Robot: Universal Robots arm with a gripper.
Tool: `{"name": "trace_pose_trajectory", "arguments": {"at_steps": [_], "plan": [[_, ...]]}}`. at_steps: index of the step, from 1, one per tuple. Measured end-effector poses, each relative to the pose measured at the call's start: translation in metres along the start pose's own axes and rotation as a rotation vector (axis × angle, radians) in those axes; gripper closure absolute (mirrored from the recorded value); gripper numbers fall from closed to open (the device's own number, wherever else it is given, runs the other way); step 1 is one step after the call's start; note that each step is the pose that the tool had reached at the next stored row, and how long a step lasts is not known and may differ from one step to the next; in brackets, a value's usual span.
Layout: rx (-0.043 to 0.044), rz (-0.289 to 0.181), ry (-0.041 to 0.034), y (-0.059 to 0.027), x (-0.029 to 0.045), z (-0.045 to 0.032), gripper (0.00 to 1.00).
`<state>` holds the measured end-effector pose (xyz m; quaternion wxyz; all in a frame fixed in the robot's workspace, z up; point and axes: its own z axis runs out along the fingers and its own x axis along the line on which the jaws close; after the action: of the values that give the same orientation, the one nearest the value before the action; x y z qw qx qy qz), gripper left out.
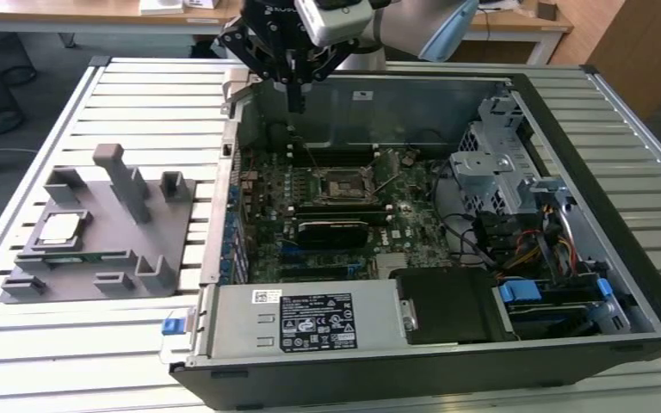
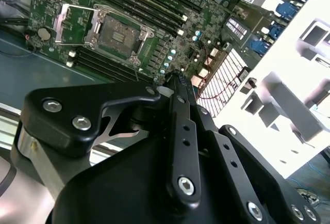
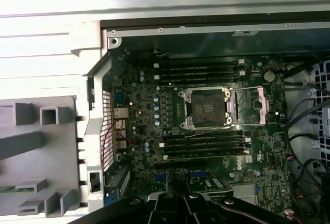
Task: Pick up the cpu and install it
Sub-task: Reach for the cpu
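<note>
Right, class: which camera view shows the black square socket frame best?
The first wrist view: it faces the black square socket frame squarely, centre exposed. The second wrist view sees it obliquely; the exterior view from farther off.

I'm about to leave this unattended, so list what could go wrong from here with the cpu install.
The cpu lies on the grey fixture among raised posts; the gripper may clip them reaching in. The socket is open and bare; a tilted drop might damage it. The case wall stands between them; a low carry could hit it.
</note>
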<state>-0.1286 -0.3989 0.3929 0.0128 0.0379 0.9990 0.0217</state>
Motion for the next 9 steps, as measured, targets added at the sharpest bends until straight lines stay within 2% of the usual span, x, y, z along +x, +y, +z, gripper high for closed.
{"name": "trace_pose_trajectory", "arguments": {"at_steps": [9], "plan": [[0.0, 0.0, 0.0, -0.0002, 0.002, 0.0, 0.89]]}}
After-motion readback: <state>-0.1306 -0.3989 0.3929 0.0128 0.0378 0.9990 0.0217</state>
